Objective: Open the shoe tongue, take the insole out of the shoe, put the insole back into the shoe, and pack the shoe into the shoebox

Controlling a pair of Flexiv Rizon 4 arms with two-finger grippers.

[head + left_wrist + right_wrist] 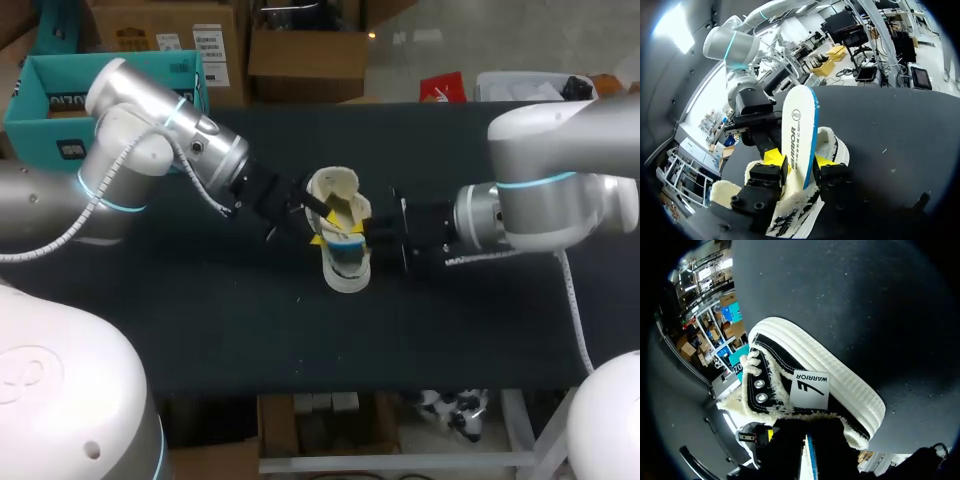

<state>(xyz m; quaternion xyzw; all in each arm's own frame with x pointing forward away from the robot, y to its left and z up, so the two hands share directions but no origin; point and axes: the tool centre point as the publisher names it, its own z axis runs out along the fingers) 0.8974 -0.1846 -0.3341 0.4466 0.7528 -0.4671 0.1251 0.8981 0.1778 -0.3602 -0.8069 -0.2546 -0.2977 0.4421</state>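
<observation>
The left gripper [798, 161] is opening around the white, blue-edged insole [799, 125] between its yellow tips. The insole stands upright out of the fleece-lined shoe [346, 270] at mid-table [200, 330]. The right gripper [388, 238] is against the shoe's right side; it is pressed nearly together on the insole. The teal shoebox [40, 120] sits far left.

Light came from overhead, pretty even tbh. Dark worktop [200, 330] swallowed most of it, white insole [799, 130] in the right claw [798, 164] glared a bit, soft shadow sat beside the shoe [840, 385].
</observation>
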